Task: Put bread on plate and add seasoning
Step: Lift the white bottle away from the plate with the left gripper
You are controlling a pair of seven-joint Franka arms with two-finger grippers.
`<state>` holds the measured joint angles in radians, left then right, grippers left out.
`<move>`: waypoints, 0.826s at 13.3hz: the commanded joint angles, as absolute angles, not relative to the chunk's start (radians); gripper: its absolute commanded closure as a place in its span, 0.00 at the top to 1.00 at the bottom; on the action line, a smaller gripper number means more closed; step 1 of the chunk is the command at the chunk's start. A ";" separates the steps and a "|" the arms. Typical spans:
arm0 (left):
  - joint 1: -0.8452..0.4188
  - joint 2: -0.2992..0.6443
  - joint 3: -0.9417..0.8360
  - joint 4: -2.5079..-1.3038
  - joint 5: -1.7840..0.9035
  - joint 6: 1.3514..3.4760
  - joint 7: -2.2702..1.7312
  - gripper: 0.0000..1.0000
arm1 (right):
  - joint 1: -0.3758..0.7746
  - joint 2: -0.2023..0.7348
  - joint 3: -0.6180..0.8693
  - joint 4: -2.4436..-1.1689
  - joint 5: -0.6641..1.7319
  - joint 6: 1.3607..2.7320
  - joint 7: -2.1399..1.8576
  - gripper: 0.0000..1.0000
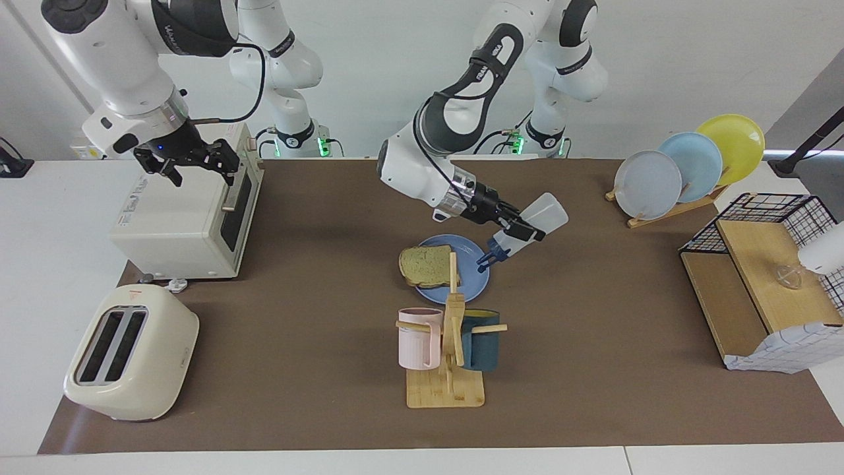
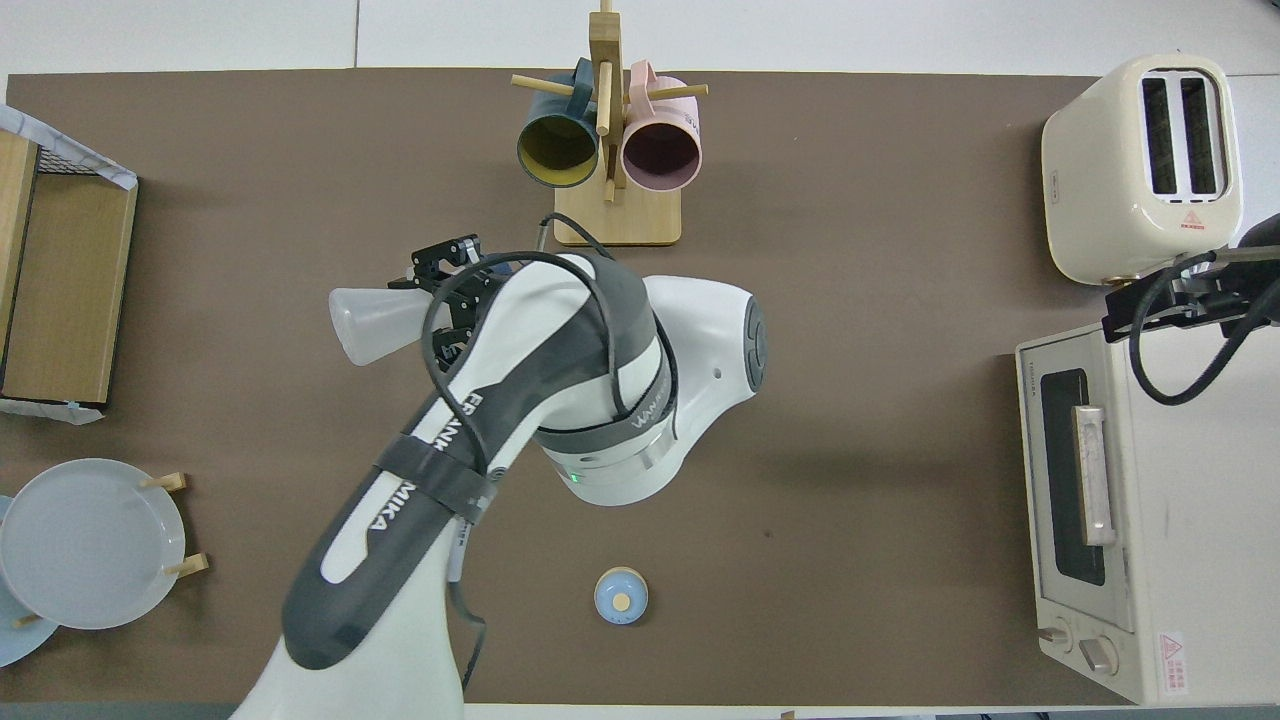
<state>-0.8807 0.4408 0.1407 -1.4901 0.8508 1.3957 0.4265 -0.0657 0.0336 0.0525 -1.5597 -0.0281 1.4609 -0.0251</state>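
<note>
The bread (image 1: 427, 265) lies on the blue plate (image 1: 476, 277) at mid-table, on the side toward the right arm's end. My left gripper (image 1: 514, 232) is shut on the seasoning bottle (image 1: 537, 221) and holds it tilted, dark cap down, in the air over the plate's rim toward the left arm's end. In the overhead view the bottle (image 2: 375, 322) sticks out from the left gripper (image 2: 440, 290), and the left arm hides the plate and bread. My right gripper (image 1: 198, 165) is open and empty over the toaster oven (image 1: 184, 211), waiting.
A wooden mug rack (image 1: 448, 369) with a pink and a dark blue mug stands just farther from the robots than the plate. A toaster (image 1: 132, 353), a plate rack (image 1: 686, 171), a wire basket with a wooden shelf (image 1: 758, 277) and a small bell (image 2: 620, 595) are also there.
</note>
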 commanded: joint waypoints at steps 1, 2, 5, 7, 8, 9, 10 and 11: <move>-0.787 0.310 0.133 -1.542 0.767 1.483 0.411 0.00 | -0.075 0.031 0.058 -1.562 -0.029 1.463 -0.046 1.00; -0.769 0.292 0.135 -1.543 0.750 1.496 0.411 0.00 | -0.075 0.031 0.058 -1.562 -0.031 1.463 -0.046 1.00; -0.677 0.244 0.135 -1.542 0.645 1.580 0.403 0.00 | -0.075 0.031 0.058 -1.562 -0.029 1.463 -0.046 1.00; -0.612 0.221 0.133 -1.551 0.562 1.646 0.402 0.00 | -0.075 0.031 0.058 -1.562 -0.029 1.463 -0.046 1.00; -0.582 0.206 0.135 -1.563 0.513 1.688 0.400 0.00 | -0.075 0.031 0.058 -1.562 -0.029 1.463 -0.046 1.00; -0.560 0.192 0.135 -1.577 0.471 1.725 0.399 0.00 | -0.075 0.031 0.058 -1.562 -0.029 1.463 -0.046 1.00; -0.542 0.183 0.135 -1.591 0.436 1.761 0.394 0.00 | -0.075 0.031 0.058 -1.562 -0.029 1.463 -0.045 1.00; -0.523 0.170 0.135 -1.609 0.405 1.799 0.385 0.00 | -0.075 0.031 0.058 -1.562 -0.029 1.463 -0.044 1.00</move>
